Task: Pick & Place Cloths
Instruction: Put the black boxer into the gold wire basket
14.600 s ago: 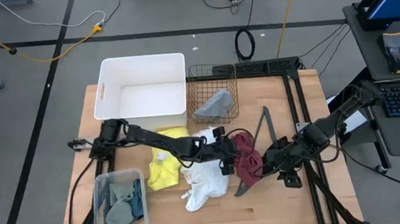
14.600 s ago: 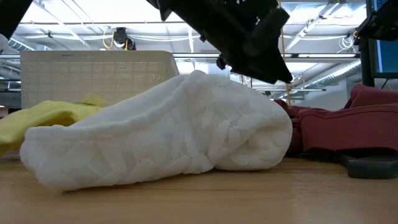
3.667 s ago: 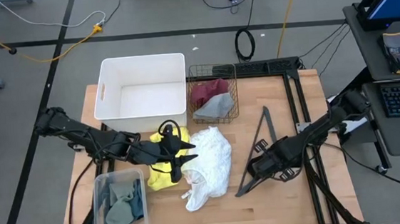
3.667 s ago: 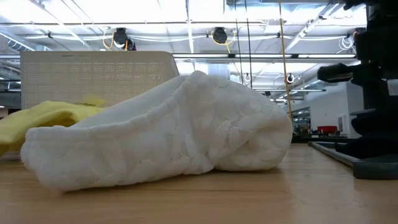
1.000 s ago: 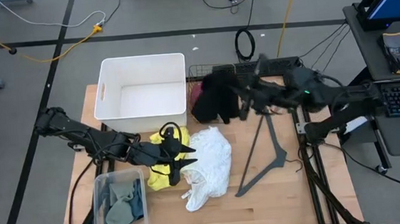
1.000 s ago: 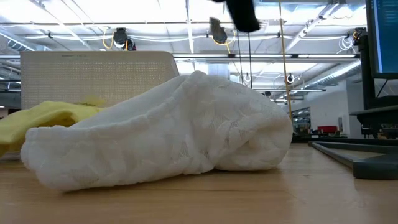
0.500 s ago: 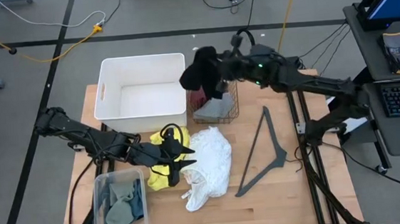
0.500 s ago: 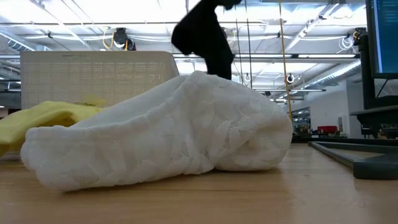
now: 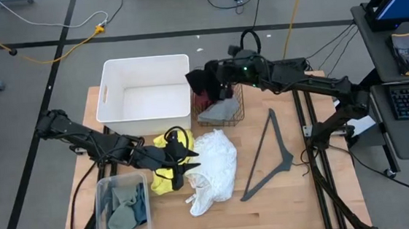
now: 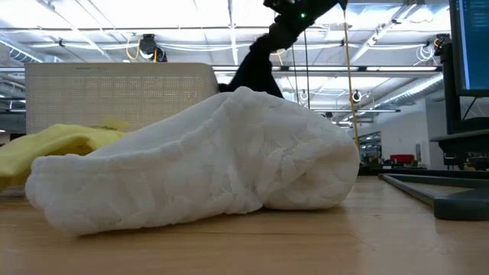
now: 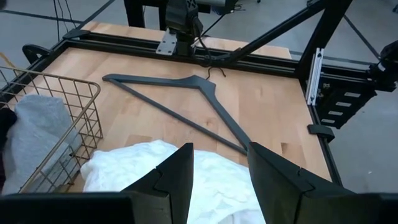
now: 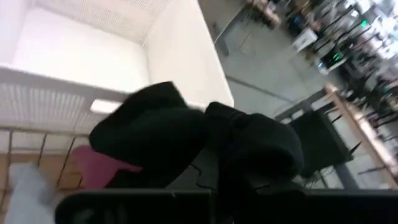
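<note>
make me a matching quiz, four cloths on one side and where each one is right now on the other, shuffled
Cloths:
1. black cloth
2. grey cloth
3. white cloth
4. teal and sage cloths

Places:
A. in the clear plastic container at the table's near left corner
B. on the bare tabletop, next to the yellow cloth
C. hanging from the right tool over the wire basket
D. lying inside the wire basket

Pairs: 1-C, 2-D, 3-B, 4-A

White cloth [image 9: 214, 163], yellow cloth [image 9: 168, 177] — black cloth [image 9: 203, 81], maroon cloth [image 12: 102, 167], grey cloth [image 9: 217, 111].
</note>
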### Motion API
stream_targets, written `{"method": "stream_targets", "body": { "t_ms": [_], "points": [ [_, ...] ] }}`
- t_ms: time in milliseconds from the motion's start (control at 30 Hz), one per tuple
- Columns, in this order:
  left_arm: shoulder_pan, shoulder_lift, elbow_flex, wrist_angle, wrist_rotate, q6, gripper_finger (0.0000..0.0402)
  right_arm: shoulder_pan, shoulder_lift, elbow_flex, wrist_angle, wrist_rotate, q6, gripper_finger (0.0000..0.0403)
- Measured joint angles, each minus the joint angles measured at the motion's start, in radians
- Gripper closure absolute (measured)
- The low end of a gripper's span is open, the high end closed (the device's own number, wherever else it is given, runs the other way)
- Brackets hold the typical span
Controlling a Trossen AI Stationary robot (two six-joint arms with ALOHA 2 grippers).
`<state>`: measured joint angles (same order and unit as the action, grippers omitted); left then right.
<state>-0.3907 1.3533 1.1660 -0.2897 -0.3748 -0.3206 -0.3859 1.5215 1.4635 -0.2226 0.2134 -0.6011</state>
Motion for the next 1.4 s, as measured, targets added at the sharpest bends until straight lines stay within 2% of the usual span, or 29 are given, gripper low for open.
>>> {"method": "stream_targets", "body": {
  "t_ms": [133, 300, 633, 700, 833, 1067, 1200, 1400],
  "points": [
    [0.006, 0.0, 0.0, 0.001, 0.0, 0.0, 0.025, 0.001, -0.002, -0.004, -0.067, 0.051, 0.026, 0.04],
    [0.011, 0.0, 0.0, 0.002, 0.0, 0.001, 0.025, 0.001, 0.0, -0.105, -0.042, 0.047, 0.079, 0.04],
    [0.011, 0.0, 0.0, 0.002, 0.011, 0.0, 0.025, 0.001, -0.001, -0.417, 0.269, 0.043, 0.072, 0.04],
    [0.011, 0.0, 0.0, 0.003, 0.011, -0.003, 0.025, -0.002, -0.001, -0.455, 0.272, 0.002, 0.071, 0.04],
    [0.011, 0.0, 0.0, 0.003, 0.011, -0.003, 0.025, -0.009, -0.002, -0.505, 0.279, -0.148, 0.084, 0.0397],
    [0.011, 0.0, 0.0, 0.003, 0.011, -0.007, 0.025, -0.055, -0.001, -0.52, 0.267, -0.291, 0.189, 0.0396],
    [0.011, 0.0, 0.0, 0.003, 0.011, -0.022, 0.025, -0.074, -0.001, -0.52, 0.27, -0.294, 0.224, 0.0388],
    [0.011, 0.0, 0.0, 0.003, 0.018, -0.023, 0.025, -0.085, -0.001, -0.52, 0.308, -0.293, 0.273, 0.0354]
  ]
}}
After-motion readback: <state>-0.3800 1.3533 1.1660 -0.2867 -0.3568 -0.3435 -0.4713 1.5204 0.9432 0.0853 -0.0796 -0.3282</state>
